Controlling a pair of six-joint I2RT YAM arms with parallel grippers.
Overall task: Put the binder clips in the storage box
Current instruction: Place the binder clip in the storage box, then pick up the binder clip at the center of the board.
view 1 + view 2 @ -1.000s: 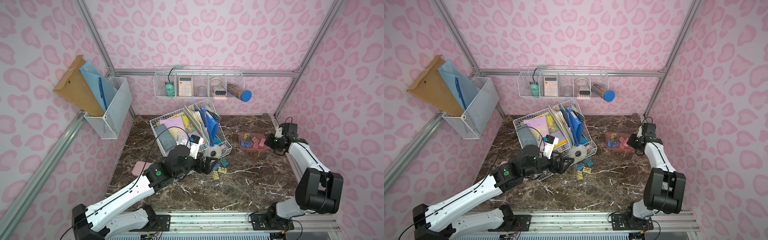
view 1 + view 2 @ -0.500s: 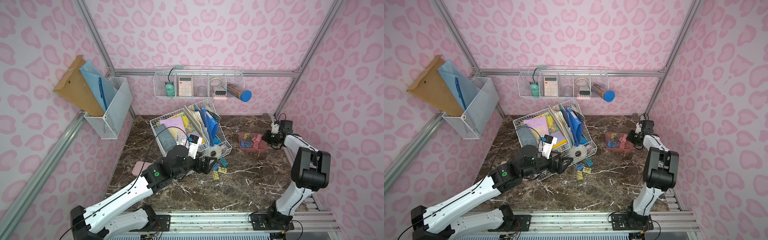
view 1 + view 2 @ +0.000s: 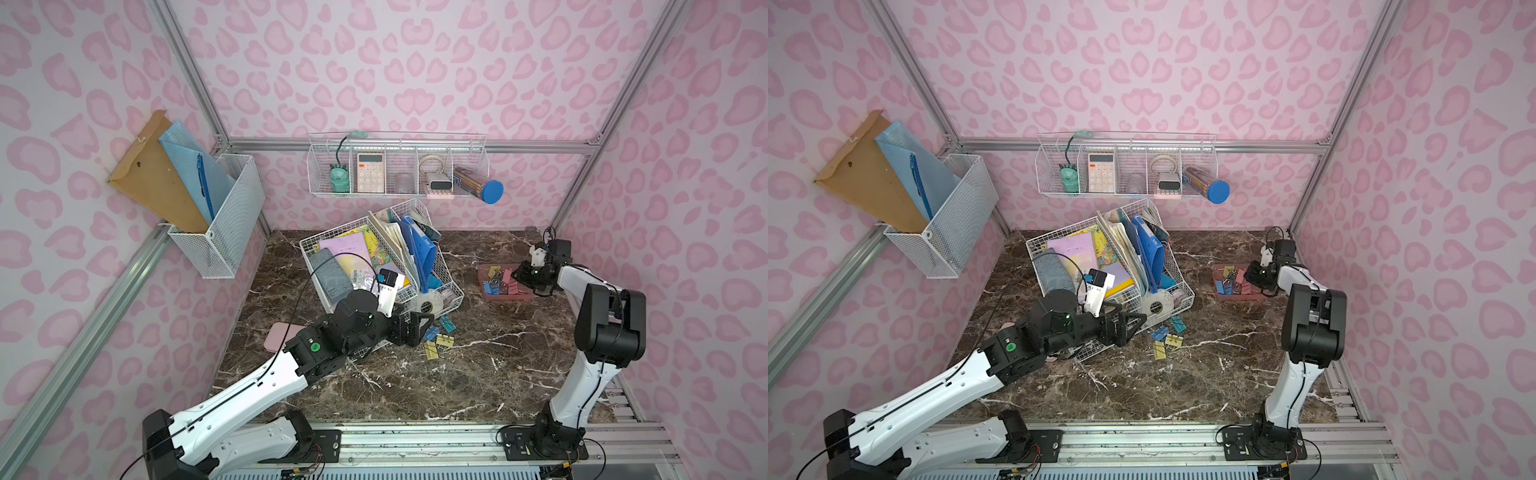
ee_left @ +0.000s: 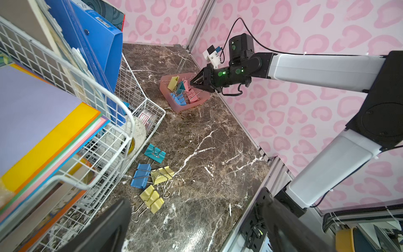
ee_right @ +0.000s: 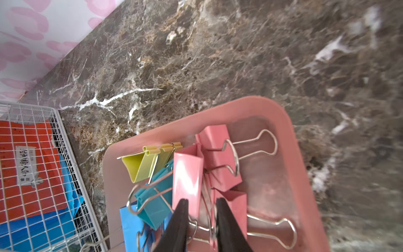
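The dusty-pink storage box (image 3: 505,296) (image 3: 1237,296) (image 5: 272,109) sits at the right of the marble table and holds several binder clips: pink (image 5: 220,152), yellow (image 5: 141,163), teal (image 5: 152,203) and blue (image 5: 130,224). My right gripper (image 3: 515,276) (image 5: 201,201) hangs low over the box with its jaws a little apart. A pink clip (image 5: 187,174) lies just ahead of them, its wire handles in the gap. Several more clips lie on the table: teal (image 4: 154,153), blue (image 4: 141,175) and two yellow (image 4: 162,174) (image 4: 152,198). My left gripper (image 3: 419,328) (image 4: 196,224) stands wide open just left of them, empty.
A large white wire organiser (image 3: 374,266) full of folders and papers stands mid-table, right behind the left gripper and the loose clips. A tape roll (image 3: 428,301) lies in its near corner. A flat pink case (image 3: 282,334) lies by the left arm. Wire baskets hang on the walls.
My right gripper has moved in over the storage box and its jaws have parted from shut. The left arm has stayed about where it was, open.
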